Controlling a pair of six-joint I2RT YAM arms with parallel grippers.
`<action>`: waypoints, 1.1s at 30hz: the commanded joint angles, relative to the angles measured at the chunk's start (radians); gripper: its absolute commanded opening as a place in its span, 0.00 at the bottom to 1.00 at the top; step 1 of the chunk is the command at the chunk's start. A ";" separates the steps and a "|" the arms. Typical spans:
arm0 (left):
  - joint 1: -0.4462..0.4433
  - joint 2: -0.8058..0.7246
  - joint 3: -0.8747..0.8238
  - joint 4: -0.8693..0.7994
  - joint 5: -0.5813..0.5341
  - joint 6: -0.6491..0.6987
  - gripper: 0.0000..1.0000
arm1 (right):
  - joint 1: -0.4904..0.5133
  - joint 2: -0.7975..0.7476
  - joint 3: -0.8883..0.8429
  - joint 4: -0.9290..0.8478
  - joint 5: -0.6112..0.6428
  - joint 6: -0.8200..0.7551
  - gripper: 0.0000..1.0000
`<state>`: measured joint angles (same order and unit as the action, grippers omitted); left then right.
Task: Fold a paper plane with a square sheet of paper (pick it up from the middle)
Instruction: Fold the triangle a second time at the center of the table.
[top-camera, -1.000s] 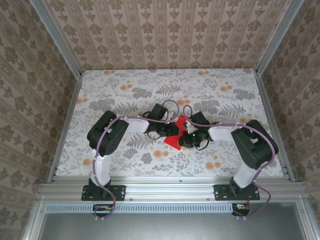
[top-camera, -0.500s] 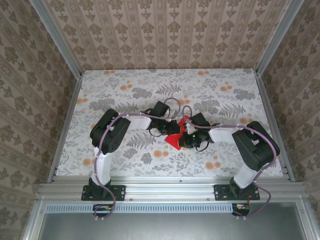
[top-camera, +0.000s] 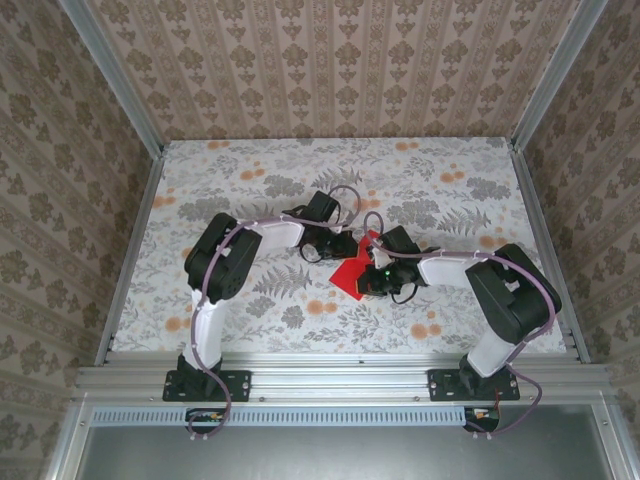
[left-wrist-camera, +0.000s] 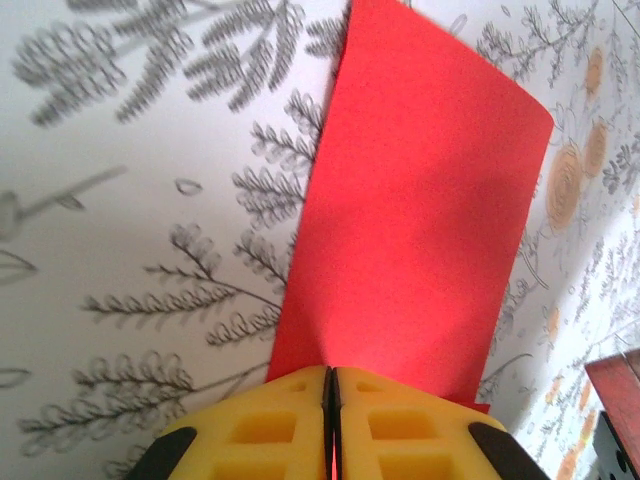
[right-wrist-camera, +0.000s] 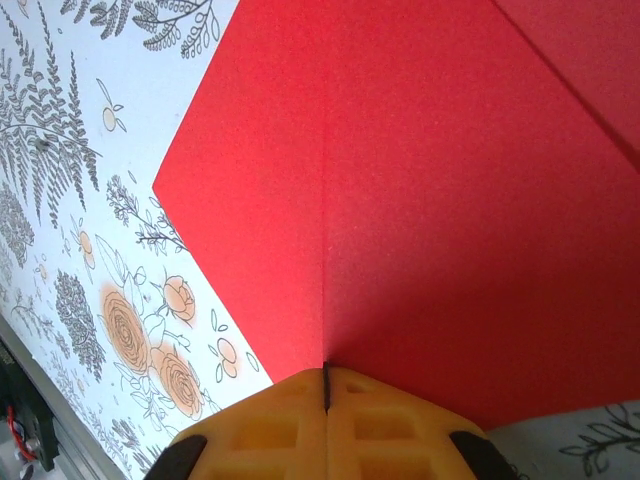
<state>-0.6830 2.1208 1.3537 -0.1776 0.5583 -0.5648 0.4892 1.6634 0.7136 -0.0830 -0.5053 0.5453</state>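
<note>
My left hand is open just a crack, its two yellow fingers close together with the red sheet of paper lying under their tips. From there the paper runs straight ahead of my fingertips as a long, smooth panel, its far end cut off at a slant. It lies over the surface, whose grey fern prints show to the left of this hand. My right hand is closed and clamps the same sheet. A sharp crease runs straight ahead from the line where these fingers meet, with red paper spreading out to both sides of it. One straight edge slants away ahead and to the left of this hand, and orange flower prints lie on the surface just past that edge. A second fold line crosses the paper ahead and to the right. From above, my two hands sit close together near the middle of the surface with the red sheet between them, one pointed corner of it sticking out just beside the right hand.
</note>
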 joint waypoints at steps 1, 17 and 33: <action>0.028 0.044 0.042 -0.060 -0.124 0.066 0.11 | 0.008 0.021 -0.059 -0.206 0.096 -0.025 0.05; 0.046 -0.036 0.091 -0.111 -0.117 0.118 0.16 | 0.011 -0.073 -0.028 -0.244 0.042 -0.036 0.07; -0.048 -0.271 -0.075 -0.158 -0.131 0.119 0.32 | -0.102 -0.234 0.026 -0.268 -0.065 -0.018 0.24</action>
<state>-0.7036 1.8687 1.3170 -0.2935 0.4397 -0.4660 0.4137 1.4502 0.7166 -0.3210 -0.5400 0.5274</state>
